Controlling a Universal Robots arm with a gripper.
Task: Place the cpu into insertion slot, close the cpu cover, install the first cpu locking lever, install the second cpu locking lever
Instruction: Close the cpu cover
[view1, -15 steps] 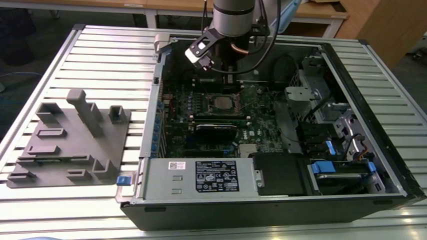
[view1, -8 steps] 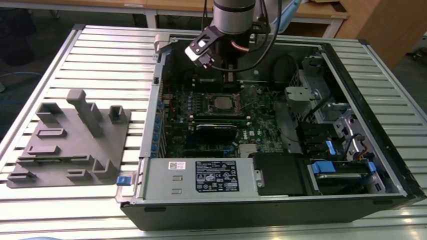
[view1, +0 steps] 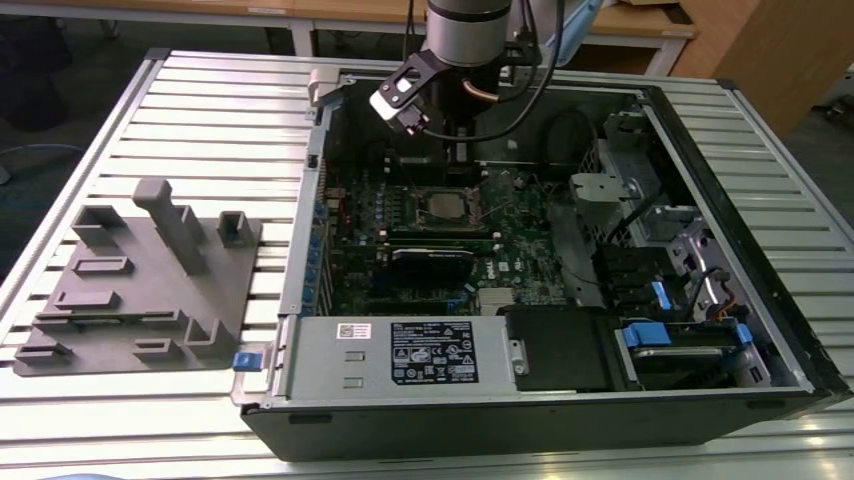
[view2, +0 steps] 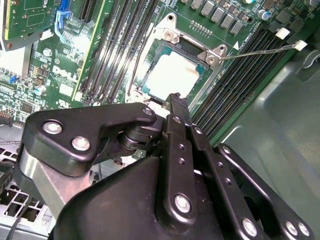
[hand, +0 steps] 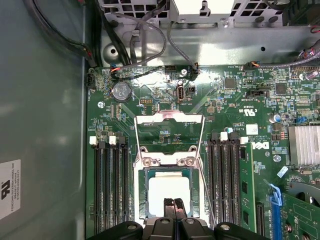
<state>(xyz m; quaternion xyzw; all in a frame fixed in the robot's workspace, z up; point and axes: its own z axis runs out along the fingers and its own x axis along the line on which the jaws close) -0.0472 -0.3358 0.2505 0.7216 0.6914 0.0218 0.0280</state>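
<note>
Cpu (hand: 170, 192): pale silver-white top. Board (hand: 230, 115): green, lined with black slots. Cover (hand: 170, 118): bright silver. Hand (hand: 174, 204): matte black. Counter (view1: 200, 110): light grey, ribbed in parallel slats. Fixture (view1: 134, 280): uniform mid-grey. Clip (view1: 645, 335): blue.

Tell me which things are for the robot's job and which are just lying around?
For the job: the shiny chip, sitting in its socket; the open cover; a wire lever; the gripper close to the chip.
Just lying about: the grey plastic tray; the round battery; the blue clip.
</note>
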